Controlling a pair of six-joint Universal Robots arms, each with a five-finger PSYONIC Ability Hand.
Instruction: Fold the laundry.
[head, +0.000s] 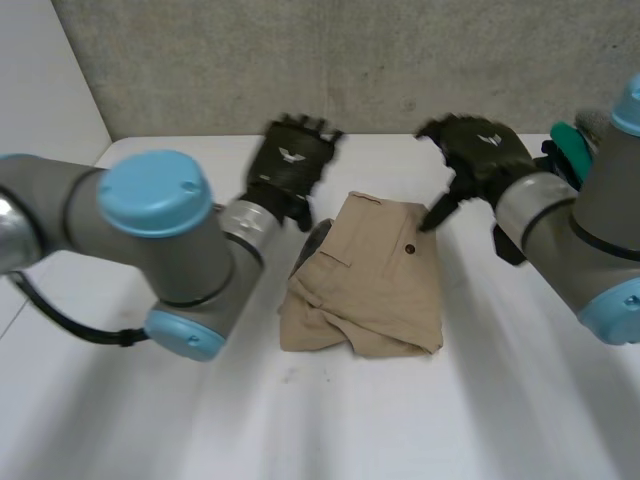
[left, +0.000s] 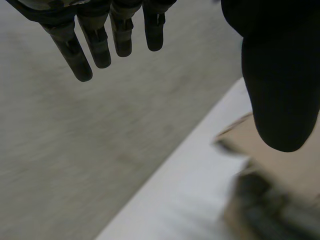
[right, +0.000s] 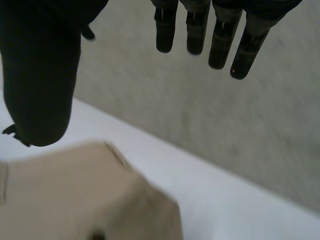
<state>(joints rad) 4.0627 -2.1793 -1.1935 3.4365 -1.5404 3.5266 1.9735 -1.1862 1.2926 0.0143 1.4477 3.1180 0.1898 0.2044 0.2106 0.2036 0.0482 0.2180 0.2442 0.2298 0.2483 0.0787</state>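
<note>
Tan trousers (head: 365, 280) lie folded into a rough square in the middle of the white table (head: 330, 420), button side up. My left hand (head: 290, 160) hovers open just beyond their far left corner, fingers (left: 95, 45) straight and thumb spread wide; the tan cloth (left: 290, 167) lies below the thumb. My right hand (head: 480, 150) hangs over the far right corner, open, with its thumb pointing down at the cloth. Its straight fingers (right: 220, 40) and thumb hold nothing, and the trousers (right: 75, 200) sit under the palm.
A grey wall (head: 350, 60) runs along the table's far edge, close behind both hands. A teal object (head: 570, 145) shows behind my right forearm at the far right. Bare table surface surrounds the trousers on all sides.
</note>
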